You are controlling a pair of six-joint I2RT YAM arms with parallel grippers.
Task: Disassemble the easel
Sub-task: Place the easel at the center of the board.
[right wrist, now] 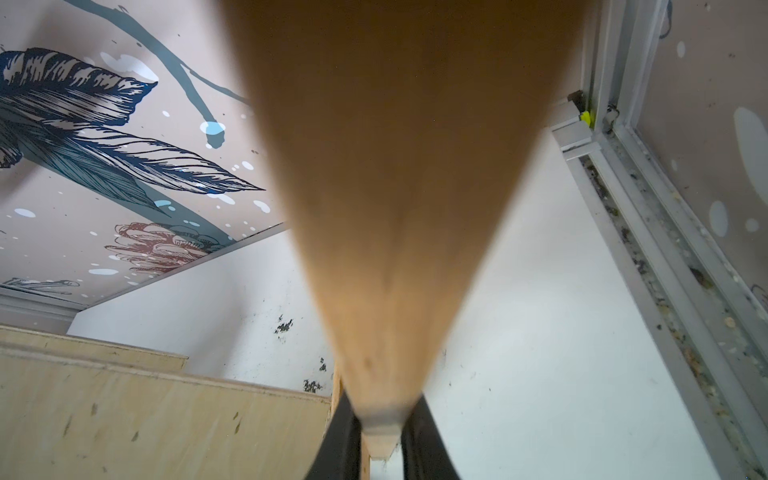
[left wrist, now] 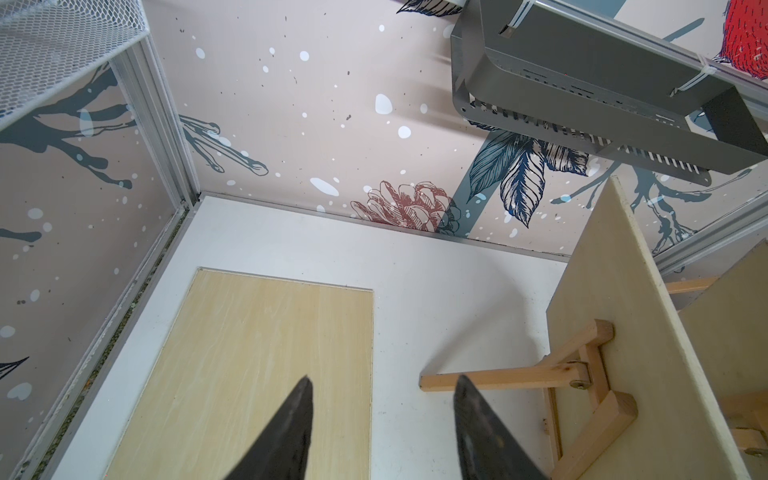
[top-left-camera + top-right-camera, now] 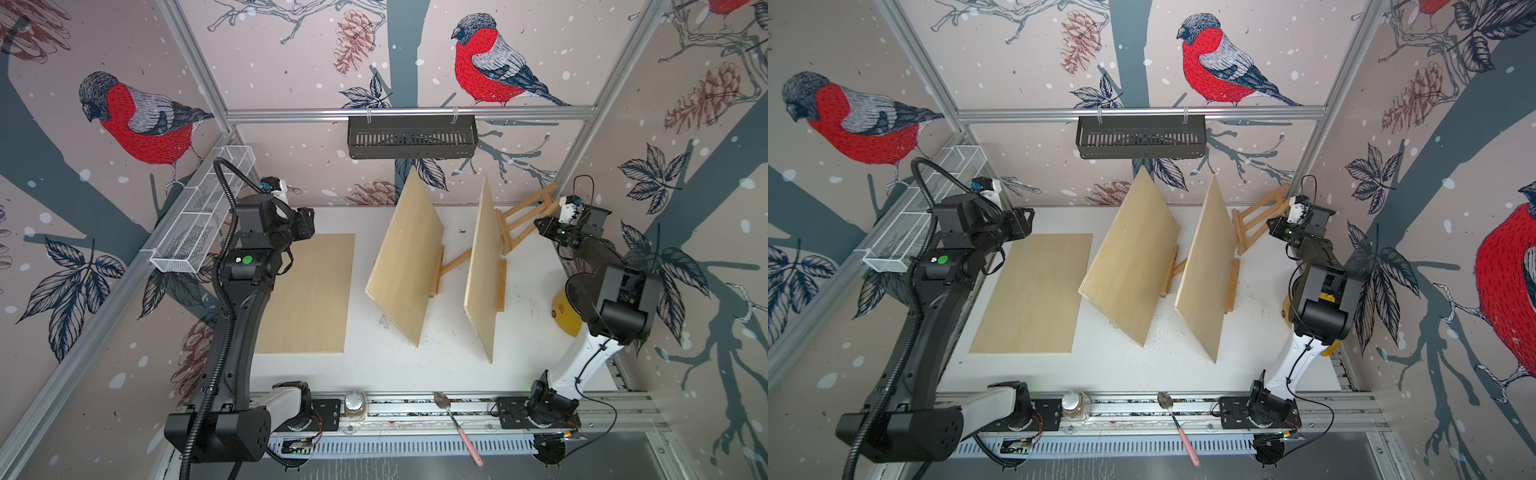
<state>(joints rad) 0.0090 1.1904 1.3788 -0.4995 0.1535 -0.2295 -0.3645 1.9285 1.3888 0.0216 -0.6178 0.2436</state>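
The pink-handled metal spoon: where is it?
In both top views the spoon lies on the front rail, between a glass jar and the right arm's base.

left arm (image 3: 237,316): black, ribbed hose (image 3: 224,185), green dot (image 3: 247,260) | right arm (image 3: 623,320): white lower link (image 3: 581,362), black joints | left gripper (image 2: 384,378): black pointed fingers (image 2: 291,428)

A flat board (image 3: 307,291) lies beside two propped boards (image 3: 405,257) on wooden easels (image 3: 437,272); a bare easel (image 3: 505,237) tilts behind.

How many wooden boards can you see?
3. The flat board lies on the table, on the left. The middle board stands tilted on a small easel. The right board stands tilted on a second easel. None looks hidden.
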